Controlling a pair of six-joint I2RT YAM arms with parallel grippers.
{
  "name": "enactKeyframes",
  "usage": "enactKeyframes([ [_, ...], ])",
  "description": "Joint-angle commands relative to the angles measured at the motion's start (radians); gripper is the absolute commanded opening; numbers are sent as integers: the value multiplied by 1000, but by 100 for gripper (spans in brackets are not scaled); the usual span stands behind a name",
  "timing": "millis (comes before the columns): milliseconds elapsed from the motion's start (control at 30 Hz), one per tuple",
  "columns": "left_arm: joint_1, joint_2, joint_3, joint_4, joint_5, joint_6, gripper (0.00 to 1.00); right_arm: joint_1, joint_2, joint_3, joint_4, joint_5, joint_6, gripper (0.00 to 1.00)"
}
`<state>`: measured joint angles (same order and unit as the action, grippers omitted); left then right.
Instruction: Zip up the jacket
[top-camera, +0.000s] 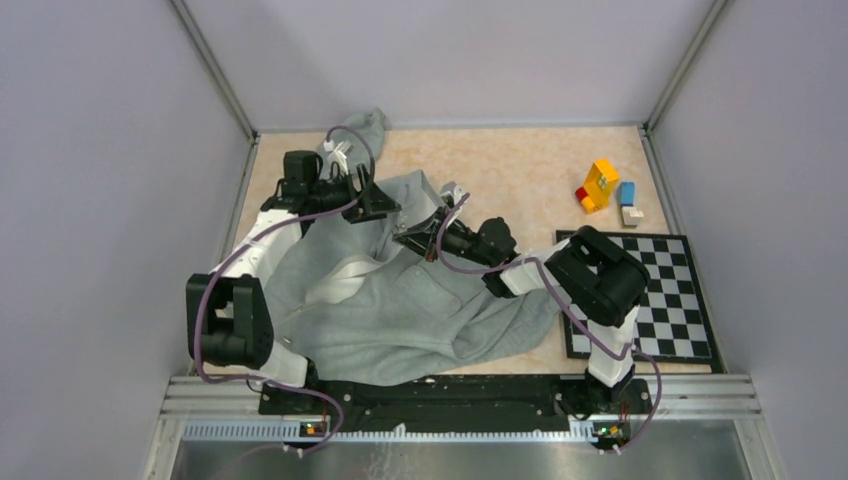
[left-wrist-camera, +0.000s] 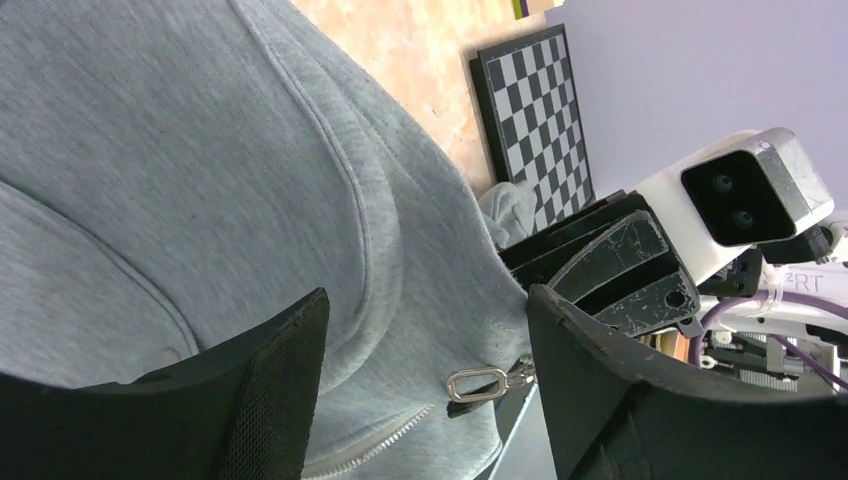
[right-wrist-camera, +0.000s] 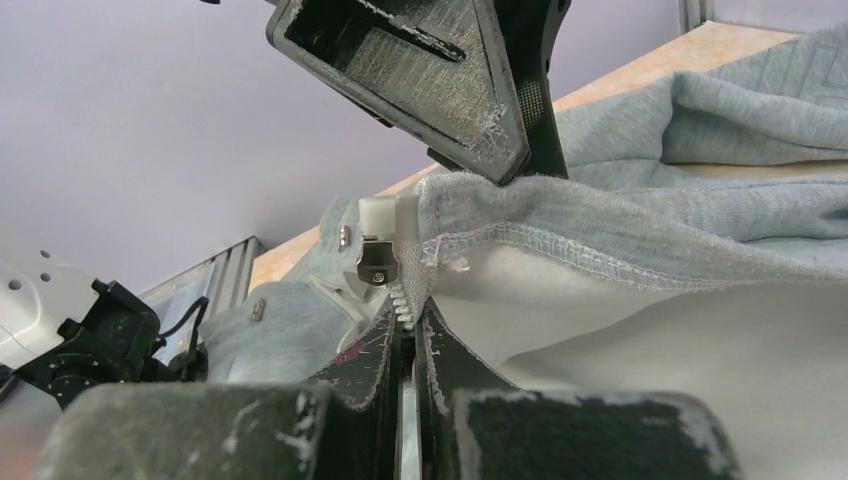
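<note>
The light grey fleece jacket (top-camera: 400, 310) lies rumpled across the left and middle of the table. My right gripper (top-camera: 420, 238) is shut on the jacket's zipper edge (right-wrist-camera: 412, 300) and holds it raised, white lining facing the camera. The silver slider (right-wrist-camera: 375, 258) sits just above its fingertips (right-wrist-camera: 385, 345). My left gripper (top-camera: 378, 200) is open over the jacket. In the left wrist view (left-wrist-camera: 428, 300) the silver zipper pull (left-wrist-camera: 478, 382) hangs between its fingers, close to the right finger (left-wrist-camera: 600, 380) and not gripped. The zipper teeth (left-wrist-camera: 370, 448) run below.
A black-and-white chessboard (top-camera: 650, 295) lies at the right, under the right arm. A yellow and red toy block stack (top-camera: 598, 186) and a blue and white block (top-camera: 628, 200) stand behind it. Grey walls enclose the table on three sides.
</note>
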<state>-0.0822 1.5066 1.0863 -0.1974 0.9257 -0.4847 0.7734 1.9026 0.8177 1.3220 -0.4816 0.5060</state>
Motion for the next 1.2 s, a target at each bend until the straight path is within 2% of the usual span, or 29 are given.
enactKeyframes([
  [0, -8, -69, -19, 6, 22, -31, 75, -10, -1, 18, 51, -23, -32, 0],
  [100, -11, -137, -54, -3, -31, -32, 71, -11, 0, 17, 45, -23, -45, 0],
  [300, -11, -157, -101, 49, 31, -49, 62, -16, 12, 25, 73, -51, -28, 0],
  [367, -13, -140, -116, 99, 90, -80, 63, -16, 16, 29, 77, -61, -23, 0],
  [433, -16, -123, -129, 171, 146, -125, 69, -16, 18, 31, 77, -72, -24, 0],
  [500, -24, -112, -117, 164, 135, -109, 75, -17, 17, 35, 75, -81, -24, 0],
  [567, -41, -104, -90, 119, 102, -74, 77, -17, 19, 39, 70, -86, -26, 0],
  [733, -67, -67, -44, 66, 67, -50, 67, -17, 21, 45, 66, -91, -27, 0],
  [867, -80, -54, -41, 65, 59, -36, 66, -17, 21, 52, 59, -99, -31, 0],
  [1033, -80, -37, -16, 65, 48, -27, 48, -17, 24, 52, 56, -95, -34, 0],
  [1167, -80, -42, -10, 83, 54, -21, 30, -19, 15, 42, 31, -51, -30, 0],
])
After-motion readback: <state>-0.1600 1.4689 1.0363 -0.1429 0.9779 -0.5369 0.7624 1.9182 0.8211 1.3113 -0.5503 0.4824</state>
